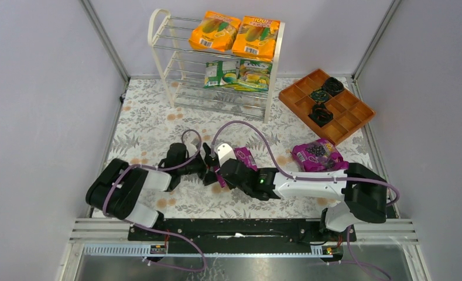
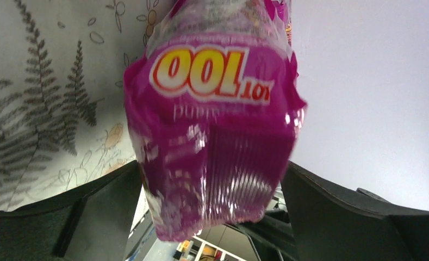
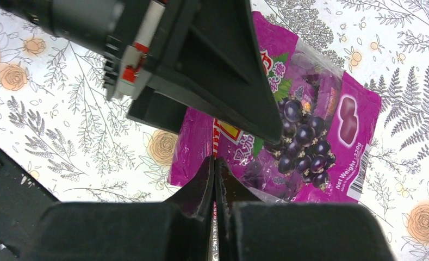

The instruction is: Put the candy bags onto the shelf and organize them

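A purple grape candy bag [image 1: 243, 158] hangs between my two grippers at the table's centre. My right gripper [image 1: 227, 171] is shut on the bag's sealed edge, seen in the right wrist view [image 3: 214, 163] with the bag [image 3: 310, 136] beyond it. My left gripper [image 1: 211, 165] is open, and the bag [image 2: 217, 136] hangs between its spread fingers [image 2: 209, 217]. A second purple bag [image 1: 317, 155] lies on the table to the right. The shelf [image 1: 161, 64] stands at the back with two orange bags [image 1: 214, 32] on its top tier and green-yellow bags [image 1: 221, 74] on its middle tier.
An orange compartmented tray [image 1: 363, 111] holding small black round objects [image 1: 332, 86] sits at the back right. The floral tablecloth [image 1: 146, 126] covers the table. Grey walls close in both sides. Purple cables loop over both arms.
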